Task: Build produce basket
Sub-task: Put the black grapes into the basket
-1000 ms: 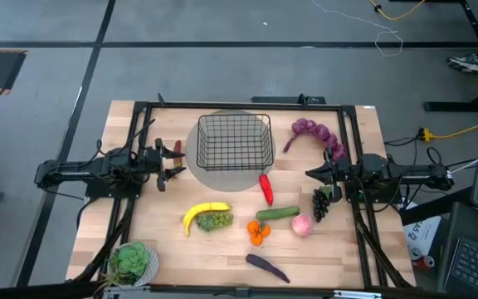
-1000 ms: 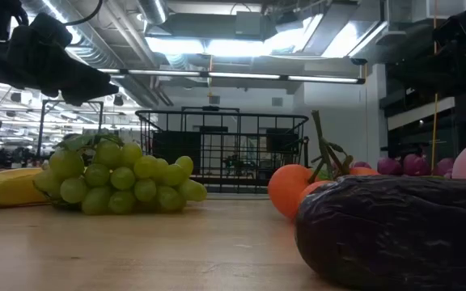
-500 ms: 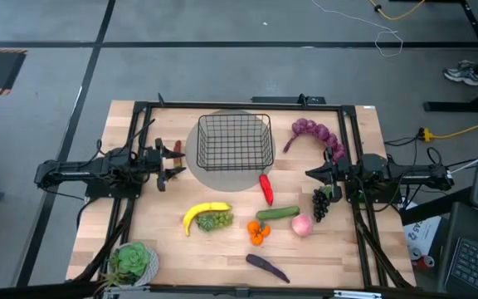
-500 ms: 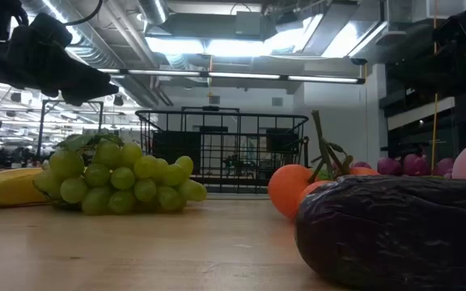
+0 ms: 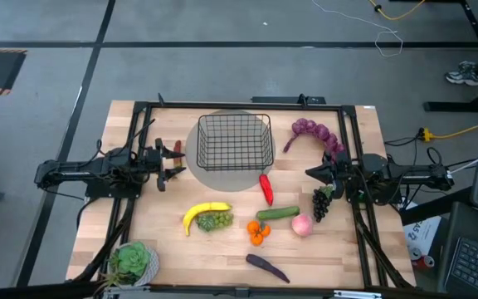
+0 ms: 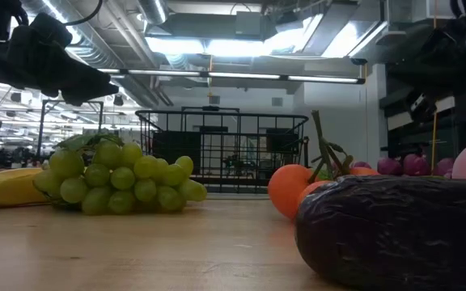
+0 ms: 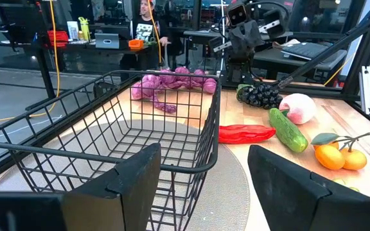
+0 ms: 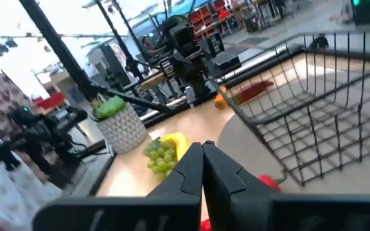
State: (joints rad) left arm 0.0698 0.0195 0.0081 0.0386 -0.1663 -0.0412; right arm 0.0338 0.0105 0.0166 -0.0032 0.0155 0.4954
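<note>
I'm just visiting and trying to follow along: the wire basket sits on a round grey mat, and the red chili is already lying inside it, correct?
Not quite. The wire basket does sit on the round grey mat, but it holds nothing. The red chili lies on the wooden table just outside the basket, at the mat's edge. The high view shows this plainly, and the left wrist view agrees.

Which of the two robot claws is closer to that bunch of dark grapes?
The right gripper: it sits just beside the dark grape bunch, by the table's right edge. The left gripper waits far across, left of the basket.
</note>
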